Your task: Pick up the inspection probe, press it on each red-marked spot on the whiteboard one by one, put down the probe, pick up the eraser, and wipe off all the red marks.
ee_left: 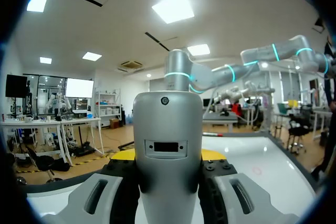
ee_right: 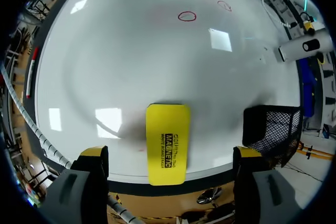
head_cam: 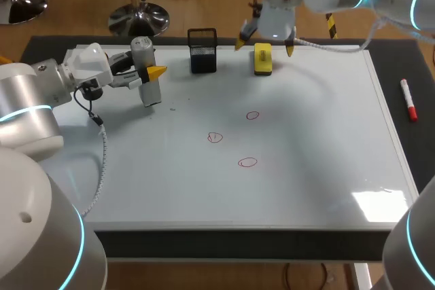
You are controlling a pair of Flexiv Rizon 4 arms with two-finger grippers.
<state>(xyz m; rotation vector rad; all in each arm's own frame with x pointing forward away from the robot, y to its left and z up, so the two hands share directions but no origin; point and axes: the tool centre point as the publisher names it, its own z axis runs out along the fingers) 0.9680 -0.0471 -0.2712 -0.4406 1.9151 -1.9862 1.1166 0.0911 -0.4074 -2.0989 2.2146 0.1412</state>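
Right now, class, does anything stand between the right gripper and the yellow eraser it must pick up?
Nothing visible does. The right gripper hangs open over the eraser, a finger to either side. The black mesh basket stands beside the eraser, apart from it, near one finger but not between.

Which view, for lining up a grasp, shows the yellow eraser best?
Right wrist view: the yellow eraser lies whole and close under the open right gripper. Head view shows it small; left wrist view, not at all.
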